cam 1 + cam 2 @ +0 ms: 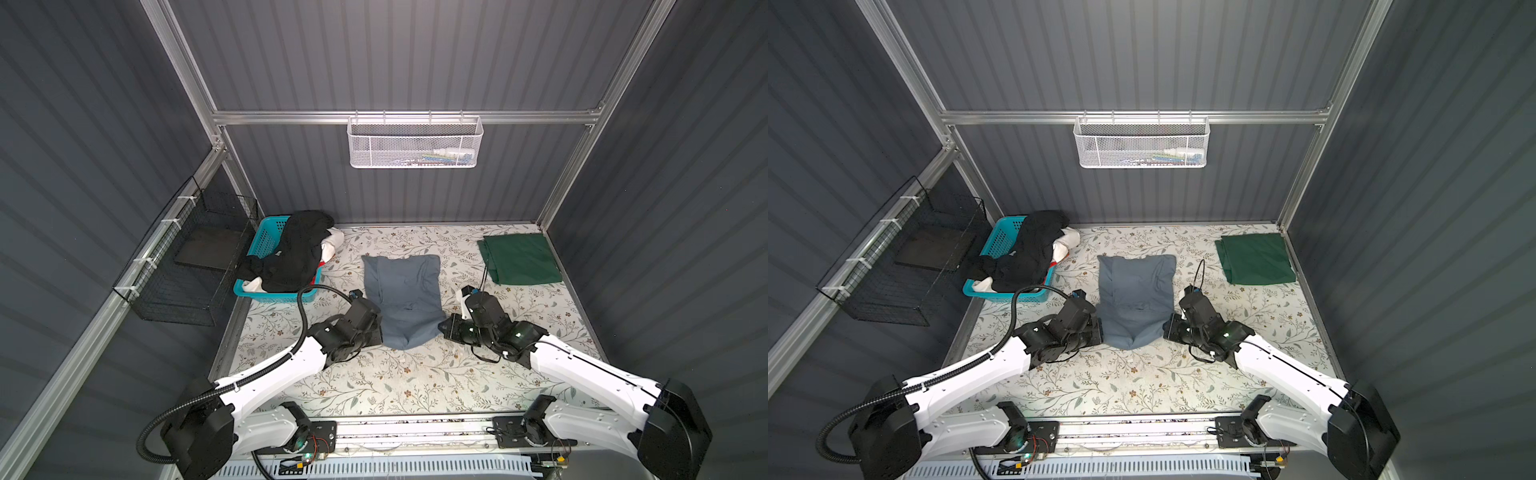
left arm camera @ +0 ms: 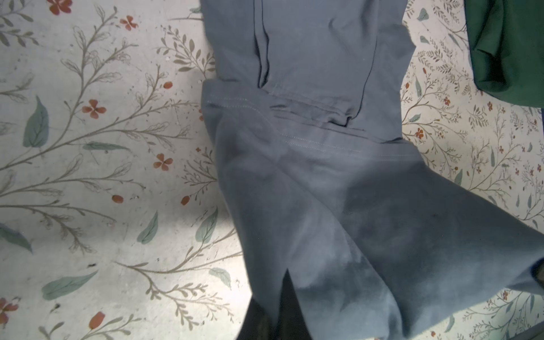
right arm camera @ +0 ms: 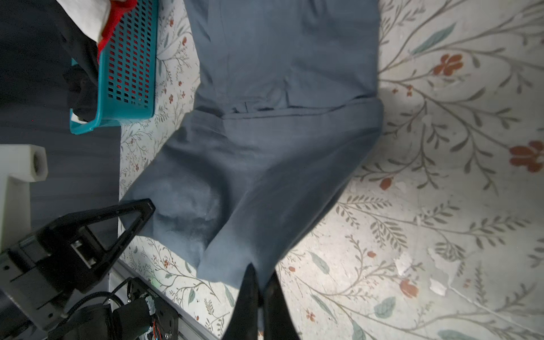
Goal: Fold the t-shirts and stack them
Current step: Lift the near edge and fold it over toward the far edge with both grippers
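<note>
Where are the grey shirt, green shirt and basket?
grey shirt [image 1: 405, 291]: in a top view, its middle.
green shirt [image 1: 521, 259]: in a top view, its middle.
basket [image 1: 268, 239]: in a top view, lattice wall.

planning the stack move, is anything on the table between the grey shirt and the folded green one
Nothing visible: the table between the grey shirt and green shirt is bare. Only the right arm's own cable loop rises near the green shirt's corner.
</note>
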Robot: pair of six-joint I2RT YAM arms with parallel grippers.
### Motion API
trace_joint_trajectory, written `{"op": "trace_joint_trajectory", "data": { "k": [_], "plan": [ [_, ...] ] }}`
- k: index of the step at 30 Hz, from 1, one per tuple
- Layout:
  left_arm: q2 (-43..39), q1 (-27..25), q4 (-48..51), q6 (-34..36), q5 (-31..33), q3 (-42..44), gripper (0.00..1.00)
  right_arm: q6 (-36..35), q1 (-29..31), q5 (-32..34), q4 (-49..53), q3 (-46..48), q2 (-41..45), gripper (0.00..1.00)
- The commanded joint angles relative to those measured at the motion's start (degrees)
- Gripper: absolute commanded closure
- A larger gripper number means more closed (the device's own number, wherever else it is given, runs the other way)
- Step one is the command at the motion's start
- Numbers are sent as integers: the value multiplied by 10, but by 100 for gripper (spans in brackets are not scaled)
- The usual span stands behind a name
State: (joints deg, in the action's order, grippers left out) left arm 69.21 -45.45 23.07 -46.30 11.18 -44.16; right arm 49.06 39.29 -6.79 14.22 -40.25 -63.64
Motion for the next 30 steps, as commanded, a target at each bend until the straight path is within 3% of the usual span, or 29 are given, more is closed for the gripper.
{"op": "trace_joint_trajectory", "data": {
  "k": [1,6,11,17,30],
  "plan": [
    [17,-2,19,4,28,-46,100,-25,-25,-9,12,-26,-20,100],
    [44,8,42,24,48,-111,100,-41,-71,-48,16,-54,-49,100],
    [83,45,47,52,17,-165,100,-56,-106,-79,12,-81,-81,100],
    [118,102,20,60,-38,-181,100,-75,-145,-102,18,-125,-122,100],
    [176,142,3,82,-57,-233,100,-104,-186,-166,31,-234,-225,100]
  ]
}}
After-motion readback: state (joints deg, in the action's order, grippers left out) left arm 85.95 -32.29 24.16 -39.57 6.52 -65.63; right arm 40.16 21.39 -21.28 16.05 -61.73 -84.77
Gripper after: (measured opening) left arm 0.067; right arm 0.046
